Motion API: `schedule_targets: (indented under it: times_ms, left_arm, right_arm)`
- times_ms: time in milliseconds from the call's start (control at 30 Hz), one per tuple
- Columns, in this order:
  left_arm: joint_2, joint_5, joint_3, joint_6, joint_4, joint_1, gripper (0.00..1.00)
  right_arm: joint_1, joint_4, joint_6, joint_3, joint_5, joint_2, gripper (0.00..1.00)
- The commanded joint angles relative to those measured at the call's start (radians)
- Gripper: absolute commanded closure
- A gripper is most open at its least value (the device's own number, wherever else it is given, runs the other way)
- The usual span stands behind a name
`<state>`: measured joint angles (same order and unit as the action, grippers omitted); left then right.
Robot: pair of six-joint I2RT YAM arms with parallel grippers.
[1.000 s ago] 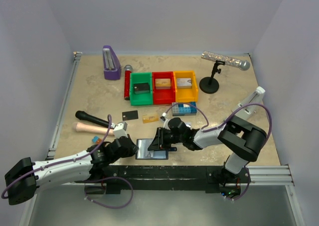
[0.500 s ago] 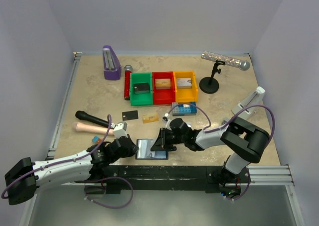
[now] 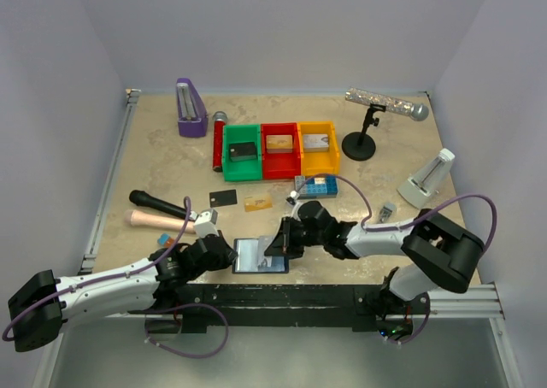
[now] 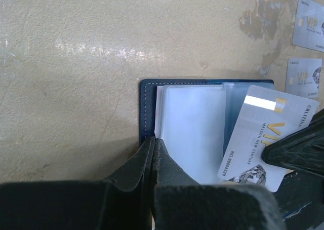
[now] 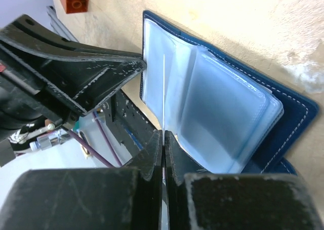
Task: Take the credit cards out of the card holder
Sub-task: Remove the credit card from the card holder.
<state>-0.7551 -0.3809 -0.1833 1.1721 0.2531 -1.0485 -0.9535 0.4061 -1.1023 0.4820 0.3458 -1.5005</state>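
- Since the earlier frame, my right arm [image 3: 436, 253] has swung its elbow out toward 4 o'clock. My right gripper [image 5: 163, 135] has gone from partly open to pinched flat on a silvery-grey plastic card [image 4: 258, 133].
- That card sits tilted, fully out of its pocket, above the 3 o'clock side of the navy-blue folding card holder [image 4: 187, 123].
- The holder lies open on the marbled beige table [image 4: 76, 63], at 6 o'clock of the tabletop, close to my bases.
- My left gripper [image 4: 153, 144] is closed tight on the holder's 9 o'clock edge, pinning it down.
- Already out are a black plastic card [image 3: 223, 197] and a gold-tan plastic card [image 3: 257, 203], which lie flat at 11 and 12 o'clock of the holder.
- Two more silvery-grey cards [image 4: 308, 22] rest on the table at 1 o'clock in the left wrist view.
- I judge the task well advanced, with this card left to set down.
- The pale sleeves look empty, though I cannot tell for sure.
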Motion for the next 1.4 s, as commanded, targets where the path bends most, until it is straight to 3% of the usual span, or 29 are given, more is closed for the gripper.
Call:
schedule_targets:
  times_ms: [0,267,333,367,400,433,533,700,933,1167,1367]
  left_arm:
    - [-0.012,-0.056,0.011,0.015,0.121,0.001,1.0]
    - [0.088,-0.099,-0.028,0.011,0.205,0.001,0.98]
    - [0.12,-0.102,-0.057,-0.034,0.216,0.001,0.79]
    - [0.158,-0.089,-0.108,-0.095,0.222,0.002,0.48]
    - [0.166,-0.084,-0.134,-0.118,0.232,0.002,0.37]
    - [0.177,-0.078,-0.162,-0.141,0.241,0.001,0.29]
    - [0.213,-0.056,-0.223,-0.212,0.239,0.002,0.15]
    - [0.348,0.201,-0.228,-0.443,0.016,0.005,0.16]
    - [0.418,0.586,-0.26,-0.6,-0.156,0.004,0.21]
    - [0.215,0.861,-0.312,-0.603,-0.273,0.004,0.29]
    - [0.161,0.927,-0.297,-0.568,-0.383,0.002,0.33]
  right_arm:
    - [0.009,-0.085,0.051,-0.016,-0.054,0.086,1.0]
    - [0.009,-0.376,0.247,0.053,-0.096,0.313,1.0]
    - [0.009,-0.504,0.347,0.107,-0.079,0.359,1.0]
    - [0.009,-0.647,0.48,0.2,-0.039,0.394,1.0]
    - [0.009,-0.705,0.53,0.231,-0.019,0.402,1.0]
    - [0.009,-0.743,0.573,0.257,0.002,0.413,1.0]
    - [0.009,-0.835,0.666,0.303,0.077,0.445,1.0]
    - [0.002,-0.914,0.794,0.333,0.362,0.456,1.0]
    - [-0.008,-0.961,0.835,0.348,0.548,0.536,1.0]
    - [-0.06,-1.064,0.892,0.449,0.526,0.481,1.0]
    - [-0.1,-1.079,0.901,0.498,0.495,0.439,1.0]
